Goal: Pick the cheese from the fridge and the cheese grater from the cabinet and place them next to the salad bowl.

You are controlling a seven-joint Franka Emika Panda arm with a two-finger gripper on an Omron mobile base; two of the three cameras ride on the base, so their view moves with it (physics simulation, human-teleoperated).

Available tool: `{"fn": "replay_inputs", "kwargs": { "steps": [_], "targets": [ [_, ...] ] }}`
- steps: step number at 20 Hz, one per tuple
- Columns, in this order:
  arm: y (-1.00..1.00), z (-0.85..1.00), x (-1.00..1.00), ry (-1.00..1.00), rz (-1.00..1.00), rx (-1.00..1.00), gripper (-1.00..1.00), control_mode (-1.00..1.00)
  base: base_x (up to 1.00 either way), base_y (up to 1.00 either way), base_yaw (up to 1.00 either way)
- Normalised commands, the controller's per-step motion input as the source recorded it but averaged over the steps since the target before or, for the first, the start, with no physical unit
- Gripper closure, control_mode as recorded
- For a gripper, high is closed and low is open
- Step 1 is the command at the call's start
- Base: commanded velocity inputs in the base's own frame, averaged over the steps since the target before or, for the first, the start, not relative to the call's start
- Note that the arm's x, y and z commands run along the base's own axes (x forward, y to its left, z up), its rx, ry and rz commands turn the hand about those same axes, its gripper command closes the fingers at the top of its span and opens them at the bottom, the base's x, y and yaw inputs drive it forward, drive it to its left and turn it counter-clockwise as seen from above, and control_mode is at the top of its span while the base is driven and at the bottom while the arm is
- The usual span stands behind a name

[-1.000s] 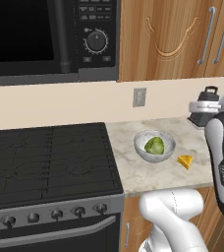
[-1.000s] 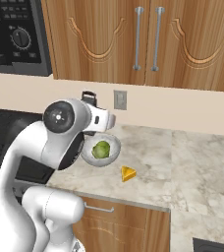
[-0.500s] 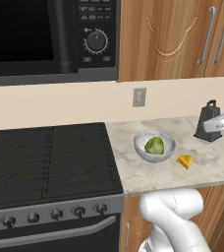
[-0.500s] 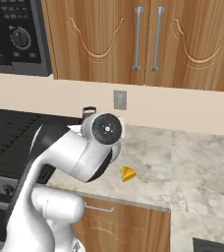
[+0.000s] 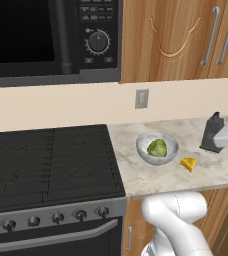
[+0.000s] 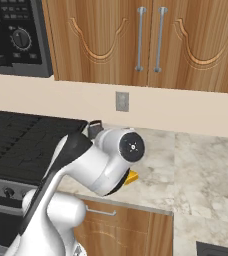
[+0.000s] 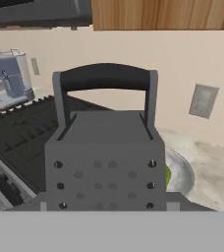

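The gripper (image 5: 221, 140) grips the cheese grater (image 5: 212, 132) on the counter (image 5: 151, 175), right of the salad bowl (image 5: 157, 148) and cheese (image 5: 188, 163). Stiff, light (likely tippy): hold its 2 flat sides.

On the counter (image 5: 136, 177) — salad bowl (image 5: 157, 148), cheese (image 5: 188, 163), then cheese grater (image 5: 212, 132) rightward.

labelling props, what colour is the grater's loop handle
Black, above a dark grey perforated body; the cheese grater shows best in the hand view.
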Motion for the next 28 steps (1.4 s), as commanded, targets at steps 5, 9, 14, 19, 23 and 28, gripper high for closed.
{"fn": "replay_inputs", "kwargs": {
  "steps": [5,9,14,19,23,28],
  "targets": [
    [-0.24,-0.44,0.14,-0.05,-0.18,-0.07,1.0,-1.0,0.0,0.0,0.0],
    [-0.41,-0.38,0.16,0.01,-0.19,0.0,1.0,-1.0,0.0,0.0,0.0],
    [-0.55,-0.37,0.15,0.02,-0.01,0.01,1.0,-1.0,0.0,0.0,0.0],
    [-0.61,-0.37,0.17,0.0,0.12,0.05,1.0,-1.0,0.0,0.0,0.0],
    [-0.31,-0.42,0.26,0.0,0.16,0.01,1.0,-1.0,0.0,0.0,0.0],
    [-0.24,-0.41,0.33,0.01,0.1,0.02,1.0,-1.0,0.0,0.0,0.0]
  ]
}}
